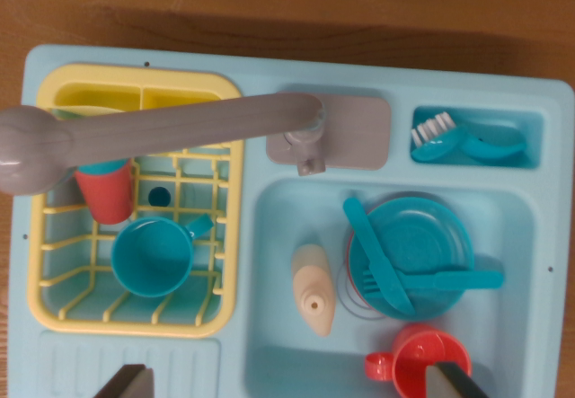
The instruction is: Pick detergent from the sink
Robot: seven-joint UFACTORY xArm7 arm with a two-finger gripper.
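Upright in sink point(269, 227): detergent point(314, 286), cap upward.

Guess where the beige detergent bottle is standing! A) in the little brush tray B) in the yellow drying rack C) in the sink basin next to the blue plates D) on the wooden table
C: the beige plastic detergent bottle stands in the light blue sink basin, just left of the stacked blue plates.

A beige detergent bottle point(314, 287) stands upright in the light-blue sink point(278, 362), cap end pointing toward the claw point(292, 384), just above it between the fingertips.
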